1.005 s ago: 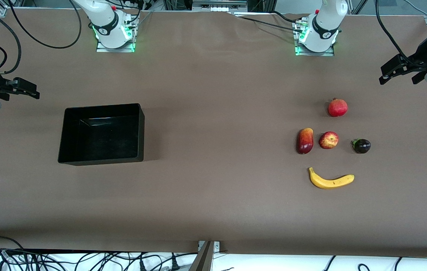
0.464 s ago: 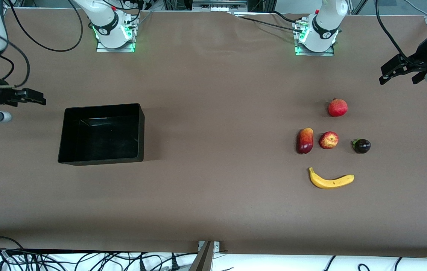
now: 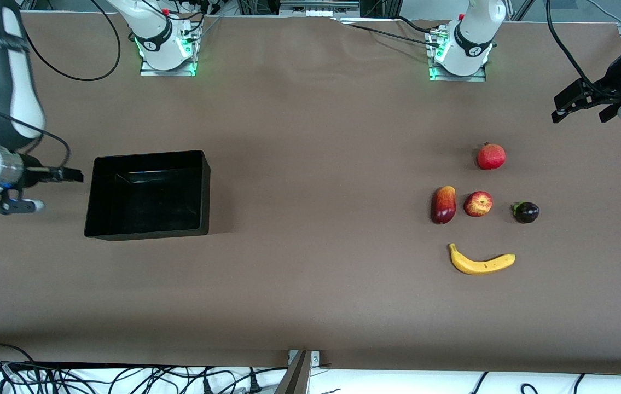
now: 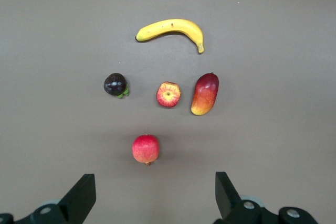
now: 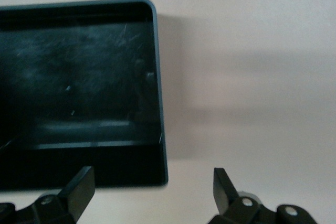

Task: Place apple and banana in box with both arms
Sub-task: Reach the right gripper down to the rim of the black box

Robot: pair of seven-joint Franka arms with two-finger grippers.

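Note:
The apple (image 3: 477, 203) lies among the fruits at the left arm's end of the table; it also shows in the left wrist view (image 4: 168, 94). The banana (image 3: 481, 263) lies nearer to the front camera than the apple and also shows in the left wrist view (image 4: 173, 27). The black box (image 3: 146, 234) stands empty toward the right arm's end. My left gripper (image 3: 564, 106) is open and empty (image 4: 153, 195), over bare table beside the fruits. My right gripper (image 3: 72, 175) is open and empty (image 5: 152, 184), over the table just outside the box's end wall (image 5: 160, 119).
A red pomegranate (image 3: 491, 156) lies farther from the front camera than the apple. A dark red-and-yellow oval fruit (image 3: 444, 204) and a small dark purple fruit (image 3: 526, 212) lie on either side of the apple. Cables run along the table's front edge.
My right arm has swung down toward the front camera and closer to the box's end wall. The left arm and all the fruits have not moved.

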